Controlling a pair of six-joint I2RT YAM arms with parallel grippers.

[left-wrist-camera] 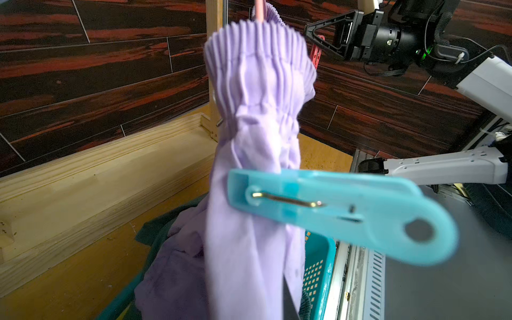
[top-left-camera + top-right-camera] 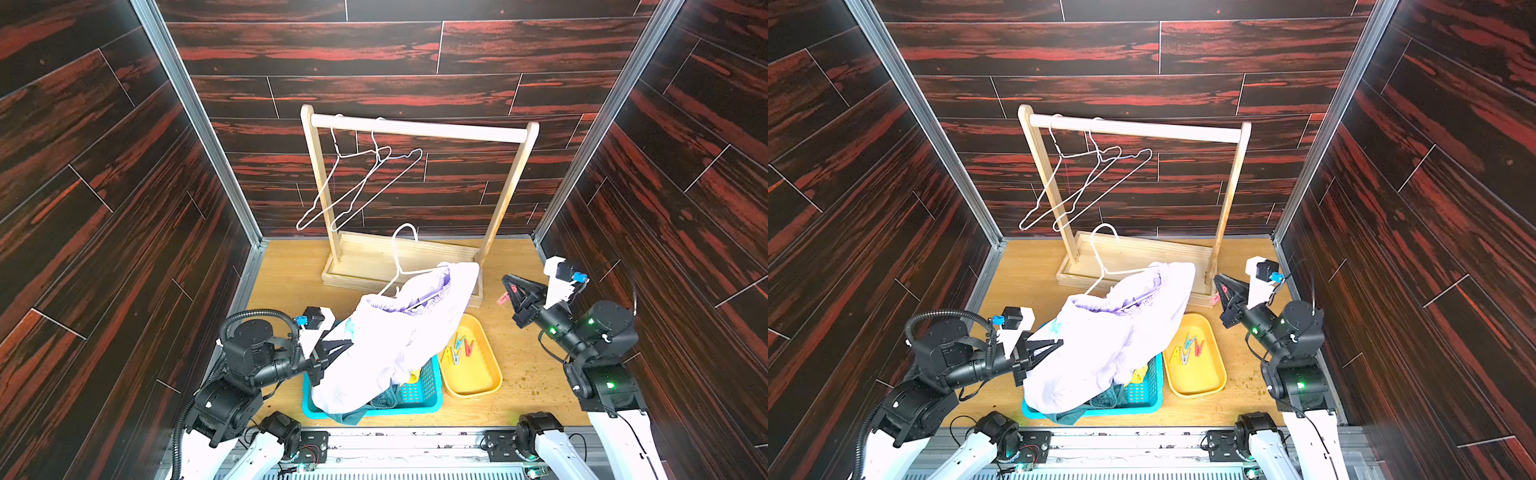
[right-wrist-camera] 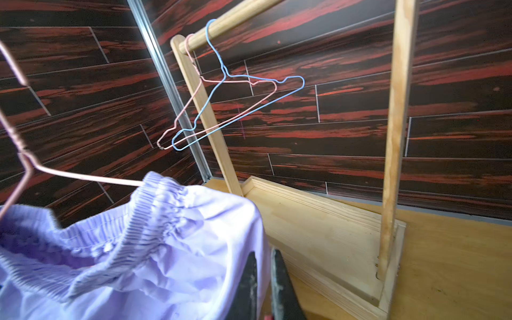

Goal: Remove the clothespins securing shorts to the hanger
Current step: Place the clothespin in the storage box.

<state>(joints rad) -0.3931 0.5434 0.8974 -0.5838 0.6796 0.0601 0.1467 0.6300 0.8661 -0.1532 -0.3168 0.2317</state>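
In both top views the pale lavender fabric shorts [image 2: 395, 332] hang on a white wire hanger [image 2: 397, 266] above a teal plastic basket [image 2: 415, 406]. The left gripper [image 2: 341, 345] is clamped in their left edge, just beside a light blue plastic clothespin [image 2: 349, 326]. Well apart at the right, the right gripper [image 2: 1220, 284] pinches a red-pink clothespin [image 2: 1215, 297]. Several loose clothespins [image 2: 457, 349] lie in a yellow oval tray [image 2: 473, 376].

In the left wrist view the blue pin's nose touches the bunched shorts.

In the right wrist view the dark fingers [image 3: 249, 282] stand nearly together, with a red scrap between them.
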